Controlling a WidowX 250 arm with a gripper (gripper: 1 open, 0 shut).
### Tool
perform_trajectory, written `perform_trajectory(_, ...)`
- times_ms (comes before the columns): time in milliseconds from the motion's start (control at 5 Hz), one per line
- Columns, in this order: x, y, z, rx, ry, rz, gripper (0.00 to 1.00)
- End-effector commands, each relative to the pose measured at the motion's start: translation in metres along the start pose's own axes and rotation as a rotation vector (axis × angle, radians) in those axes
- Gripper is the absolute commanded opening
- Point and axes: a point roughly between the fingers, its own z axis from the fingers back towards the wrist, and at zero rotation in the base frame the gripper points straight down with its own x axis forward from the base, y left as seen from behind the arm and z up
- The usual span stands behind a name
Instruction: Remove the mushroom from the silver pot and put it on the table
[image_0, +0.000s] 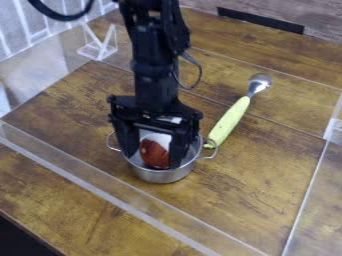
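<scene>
The silver pot (183, 167) sits near the middle of the dark wooden table (254, 190). Inside it lies the mushroom (156, 152), red-brown cap toward the front and white stem leaning back, partly hidden by the gripper. My black gripper (152, 146) points straight down and stands open, lowered over the pot. One finger hangs at the pot's left rim and the other finger (189, 150) near its right side, with the mushroom between them. Nothing is gripped.
A silver spoon with a yellow-green handle (231, 115) lies to the right of the pot, angled toward the back. Clear acrylic walls (80, 185) run along the table's edges. A white wire rack (96, 42) stands at the back left.
</scene>
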Motion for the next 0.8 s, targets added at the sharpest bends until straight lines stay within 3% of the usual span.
perform_trajectory(0,0.017,-0.009,0.007,-0.016,-0.071,-0.012,1.00)
perform_trajectory(400,0.027,-0.017,-0.010,-0.034,-0.097,-0.109,1.00)
perform_trajectory(600,0.036,-0.016,-0.010,-0.040,-0.103,-0.135,1.00)
